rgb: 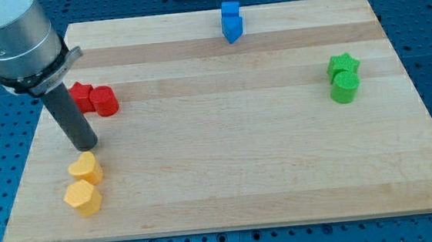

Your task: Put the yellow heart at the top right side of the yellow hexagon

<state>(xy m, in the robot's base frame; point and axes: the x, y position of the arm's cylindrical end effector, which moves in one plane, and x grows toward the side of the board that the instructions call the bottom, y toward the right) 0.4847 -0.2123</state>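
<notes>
The yellow heart (pixel 86 169) lies near the board's lower left, touching the yellow hexagon (pixel 81 199), which sits just below it and slightly to the left. My tip (pixel 87 146) is at the end of the dark rod, right above the heart's upper edge, touching or nearly touching it.
Two red blocks (pixel 95 99) sit together at the left, just above and right of the rod. Two blue blocks (pixel 231 22) stand at the top centre. A green star (pixel 343 65) and a green cylinder (pixel 345 88) sit at the right. The wooden board (pixel 228 174) rests on a blue perforated table.
</notes>
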